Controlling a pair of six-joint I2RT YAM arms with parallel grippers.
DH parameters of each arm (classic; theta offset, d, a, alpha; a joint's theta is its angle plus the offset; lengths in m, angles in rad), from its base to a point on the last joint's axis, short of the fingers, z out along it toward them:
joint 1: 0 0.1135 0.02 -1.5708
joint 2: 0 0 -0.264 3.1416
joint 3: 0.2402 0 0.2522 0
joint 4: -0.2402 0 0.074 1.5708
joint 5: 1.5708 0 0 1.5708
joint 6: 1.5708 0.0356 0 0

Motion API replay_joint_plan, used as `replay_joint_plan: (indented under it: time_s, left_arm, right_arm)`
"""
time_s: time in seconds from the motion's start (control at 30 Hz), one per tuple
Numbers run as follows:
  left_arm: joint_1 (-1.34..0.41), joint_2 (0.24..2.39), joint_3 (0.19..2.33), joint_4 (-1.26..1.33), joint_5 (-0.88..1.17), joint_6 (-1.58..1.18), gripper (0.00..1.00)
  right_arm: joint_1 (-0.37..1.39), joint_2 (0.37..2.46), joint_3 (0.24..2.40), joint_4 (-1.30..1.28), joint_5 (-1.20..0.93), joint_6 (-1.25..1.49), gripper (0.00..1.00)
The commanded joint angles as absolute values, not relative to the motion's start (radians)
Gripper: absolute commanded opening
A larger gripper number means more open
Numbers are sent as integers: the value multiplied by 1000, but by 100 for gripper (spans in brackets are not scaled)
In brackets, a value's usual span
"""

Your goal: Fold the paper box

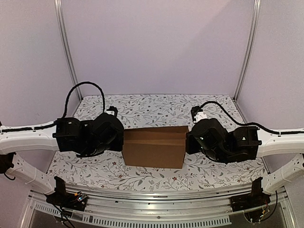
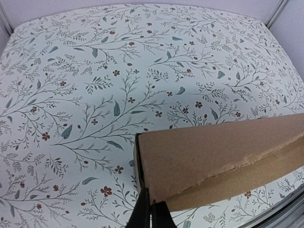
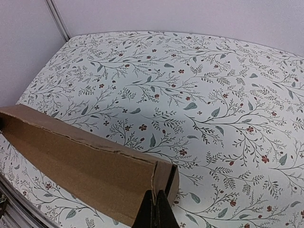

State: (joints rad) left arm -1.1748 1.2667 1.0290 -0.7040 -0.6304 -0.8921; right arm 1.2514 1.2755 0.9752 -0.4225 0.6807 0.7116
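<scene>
Looking down from the top cam, I see the plain brown corrugated cardboard paper box (image 1: 154,147) held up in the air mid-table above the white floral-print table cover (image 1: 142,107), nearer the front edge than the back wall, long side running L to R. It reads as a closed-up rectangular shape w/ a seam line along its upper face. The left gripper (image 1: 121,140) is at the box's L end and the right gripper (image 1: 188,140) at its R end, so the box is between the two, each one right up against it. On the L wrist cam the box (image 2: 213,156) fills the lower right, a rough-cut flap edge running along it; the left gripper (image 2: 151,213) has its jaws together, tips meeting the near bottom corner of the box end. On the R wrist cam the box (image 3: 80,166) stretches away to the left, and the right gripper (image 3: 155,211) also has its jaws pressed together, tips at the box's end wall. On at least one side a card edge must be nipped btwn the fingers. Floral cover (image 2: 95,71) shows beyond the box in both wrist views (image 3: 190,71).
</scene>
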Motion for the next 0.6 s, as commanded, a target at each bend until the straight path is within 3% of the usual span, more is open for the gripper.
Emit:
replay_joint_plan:
  time_s: [0.0, 0.57]
  left_arm:
    - [-1207, 1286, 975, -767, -536, -880, 0]
    - [-1209, 1230, 936, -754, -531, -869, 0]
  right_arm:
    - [1305, 1339, 960, -418, 605, 770, 0]
    - [1371, 1414, 904, -378, 631, 861, 0]
